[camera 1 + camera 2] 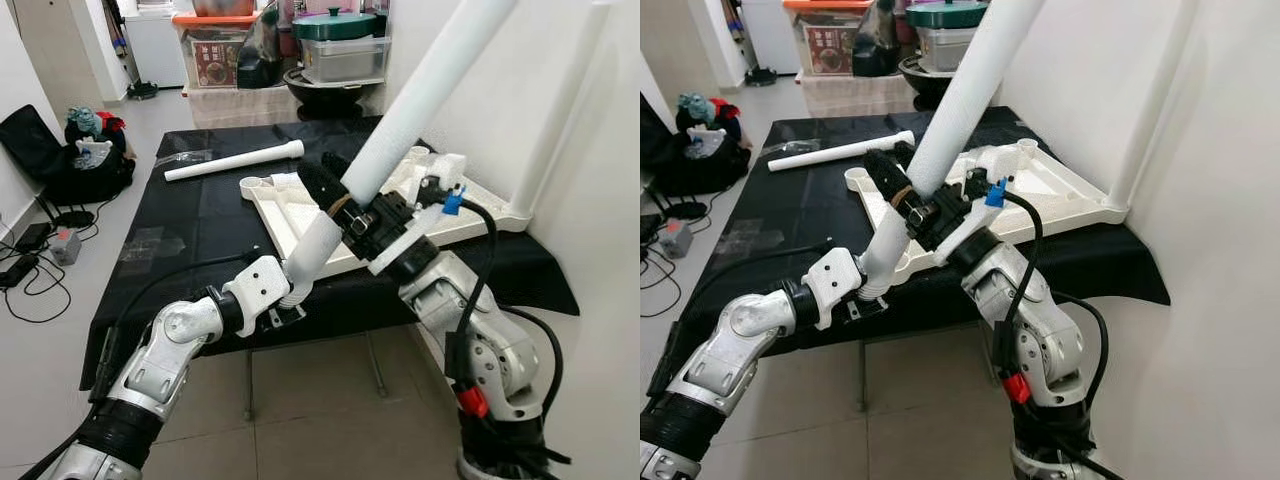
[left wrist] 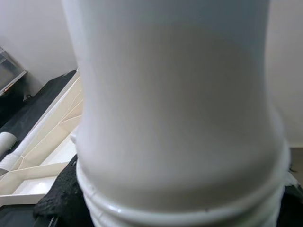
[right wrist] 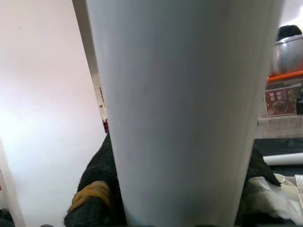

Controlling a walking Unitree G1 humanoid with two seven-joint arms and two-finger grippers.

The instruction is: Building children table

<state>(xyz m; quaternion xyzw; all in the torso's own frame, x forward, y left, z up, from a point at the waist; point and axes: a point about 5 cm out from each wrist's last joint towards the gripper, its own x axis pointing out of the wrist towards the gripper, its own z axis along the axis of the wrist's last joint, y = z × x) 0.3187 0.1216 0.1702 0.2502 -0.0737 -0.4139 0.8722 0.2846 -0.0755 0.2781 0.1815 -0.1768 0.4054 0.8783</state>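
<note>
A long white leg [image 1: 420, 100] is held tilted above the near edge of a black-draped desk [image 1: 200, 215], its upper end rising toward the wall and its threaded lower end pointing down at the left arm. The right gripper [image 1: 335, 195] is clamped around the leg about midway, its black cloth-covered fingers [image 3: 92, 189] pressed on both sides of the tube. The left gripper [image 1: 295, 290] is met by the leg's ribbed lower end [image 2: 180, 208]; whether its fingers are closed on the leg cannot be told, since they are hidden behind the tube. The white tabletop [image 1: 300, 215] lies upside down on the desk near its right edge, ribs up, beneath and behind the held leg. A second leg [image 1: 235, 162] lies flat on the desk toward the far left corner, well apart from the tabletop. A third leg [image 1: 565, 110] stands upright in the tabletop's near right corner socket against the wall. Boxes and pots [image 1: 335, 40] are stacked beyond the far edge.
</note>
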